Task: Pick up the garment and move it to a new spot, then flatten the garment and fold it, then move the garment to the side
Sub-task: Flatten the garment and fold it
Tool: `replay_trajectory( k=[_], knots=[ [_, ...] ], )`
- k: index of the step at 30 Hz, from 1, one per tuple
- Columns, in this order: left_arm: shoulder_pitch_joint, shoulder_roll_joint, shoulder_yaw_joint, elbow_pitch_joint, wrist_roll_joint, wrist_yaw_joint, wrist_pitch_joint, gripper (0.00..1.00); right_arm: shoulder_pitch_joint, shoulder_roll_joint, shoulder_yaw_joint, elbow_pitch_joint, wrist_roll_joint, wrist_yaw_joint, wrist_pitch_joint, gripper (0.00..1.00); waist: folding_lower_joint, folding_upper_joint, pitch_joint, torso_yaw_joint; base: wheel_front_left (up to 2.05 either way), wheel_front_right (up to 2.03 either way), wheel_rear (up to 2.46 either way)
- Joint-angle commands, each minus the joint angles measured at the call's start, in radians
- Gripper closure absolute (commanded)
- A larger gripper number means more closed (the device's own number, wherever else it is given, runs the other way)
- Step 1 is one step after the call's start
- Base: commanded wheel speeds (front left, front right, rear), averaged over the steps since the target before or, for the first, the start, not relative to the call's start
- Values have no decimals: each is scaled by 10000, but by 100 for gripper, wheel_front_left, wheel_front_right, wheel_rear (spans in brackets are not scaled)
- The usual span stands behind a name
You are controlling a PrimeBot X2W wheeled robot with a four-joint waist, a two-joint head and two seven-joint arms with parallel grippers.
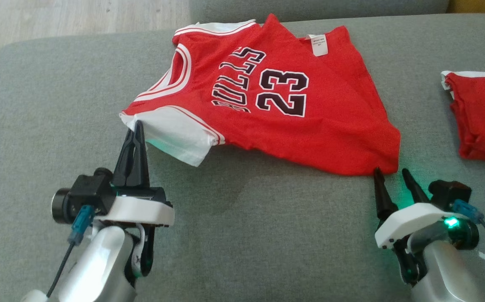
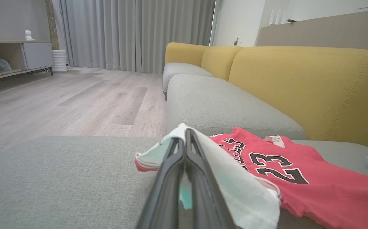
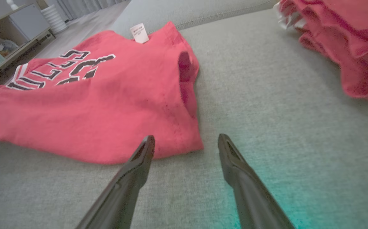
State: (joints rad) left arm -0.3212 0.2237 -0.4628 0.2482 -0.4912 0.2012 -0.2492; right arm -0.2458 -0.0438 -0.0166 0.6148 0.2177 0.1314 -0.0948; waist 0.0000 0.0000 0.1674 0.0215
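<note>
left gripper (image 1: 138,125): angled forward, pinching red-and-white basketball jersey (image 1: 309,134) sleeve | right gripper (image 1: 391,171): fingers spread, beside hem, grey sofa seat (image 1: 246,235) front edge

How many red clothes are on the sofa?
2. The red jersey lies in the middle of the sofa, its white sleeve pinched by the left gripper. Another red garment sits at the head view's right edge, partly cut off; more could lie out of frame.
</note>
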Motion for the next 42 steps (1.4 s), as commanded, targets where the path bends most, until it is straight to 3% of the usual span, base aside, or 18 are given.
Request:
replay_trajectory(
  k=[1,17,18,19,20,26,29,35,42],
  knots=[
    [-397,133,427,-370,97,-25,-108,100,-395,-64,255,-203,6,-7,0,0,0,0,13,24,0,0,0],
    [-281,-15,524,-316,425,-295,-124,100,-1462,-64,524,2253,480,-7,-789,0,0,0,65,90,0,0,0],
    [-276,-16,522,-287,437,-302,-124,100,-1518,-64,605,2379,503,-7,-828,7,0,0,60,77,0,0,0],
    [-271,-19,523,-261,449,-306,-124,100,-1574,-64,663,2499,497,-7,-881,68,0,0,54,63,0,0,0],
    [-266,-18,520,-221,458,-309,-125,100,-1632,-64,709,2597,494,-7,-953,100,0,0,43,48,0,0,0],
    [-140,-2,676,-15,261,-319,-125,100,-1816,-64,1222,2552,944,-7,-1410,100,0,0,-207,-158,0,0,0],
    [-74,-321,1082,-366,-470,-720,-125,100,-1709,-64,1400,2023,1164,-7,-1549,100,0,0,-448,-208,0,0,0],
    [-193,-121,1508,-887,-641,-813,-104,100,-1351,-64,1852,-377,1928,-7,-1535,100,0,0,-1142,-438,0,0,0],
    [-887,12,2028,-1788,-1182,-809,300,100,-1436,-64,1013,-2833,1647,-7,-635,100,0,0,-1557,-553,0,0,0]
  ],
)
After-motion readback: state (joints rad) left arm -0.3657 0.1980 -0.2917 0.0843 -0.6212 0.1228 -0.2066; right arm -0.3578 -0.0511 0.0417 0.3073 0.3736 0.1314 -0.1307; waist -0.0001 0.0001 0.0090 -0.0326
